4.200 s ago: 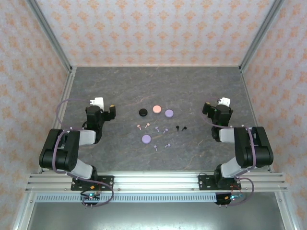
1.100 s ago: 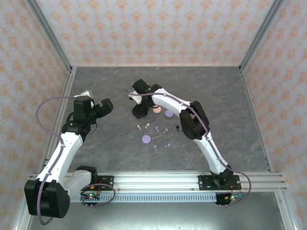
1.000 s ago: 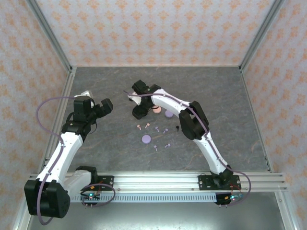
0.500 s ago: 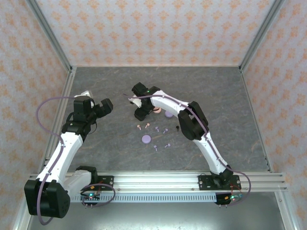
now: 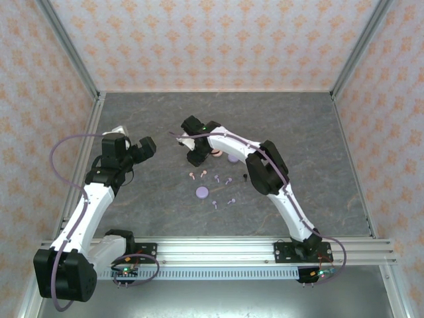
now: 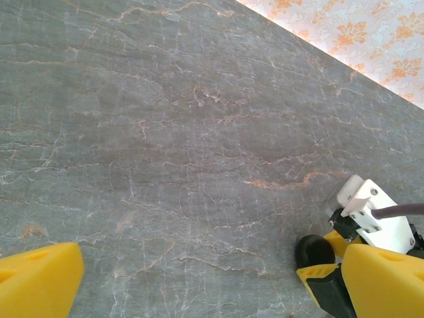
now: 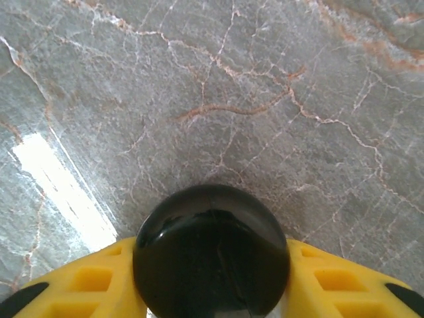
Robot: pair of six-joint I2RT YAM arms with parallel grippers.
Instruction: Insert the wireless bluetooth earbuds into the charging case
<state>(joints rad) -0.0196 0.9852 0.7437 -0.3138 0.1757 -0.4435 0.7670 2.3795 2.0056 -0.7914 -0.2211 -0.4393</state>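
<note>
My right gripper (image 5: 196, 158) reaches far across to the table's middle, and its yellow fingers (image 7: 79, 281) press both sides of the round black charging case (image 7: 211, 255), which rests on the table. Just right of it lie a pink case (image 5: 216, 154) and a lavender case (image 5: 233, 158). Nearer, two pink earbuds (image 5: 197, 175) and several lavender earbuds (image 5: 222, 179) lie loose, with another lavender case (image 5: 202, 192) among them. A black earbud (image 5: 245, 177) peeks out beside the right arm. My left gripper (image 5: 142, 149) hovers open to the left over bare table, its fingers (image 6: 40, 278) wide apart.
The grey marbled table (image 5: 311, 139) is fenced by patterned walls and metal posts. The right arm's elbow (image 5: 265, 165) overhangs the area just right of the earbuds. In the left wrist view, the right gripper's white wrist part (image 6: 368, 212) and the black case (image 6: 315, 250) appear ahead.
The right gripper's jaws have closed in onto the black case and settled slightly lower over it. The left arm has risen and stayed open.
</note>
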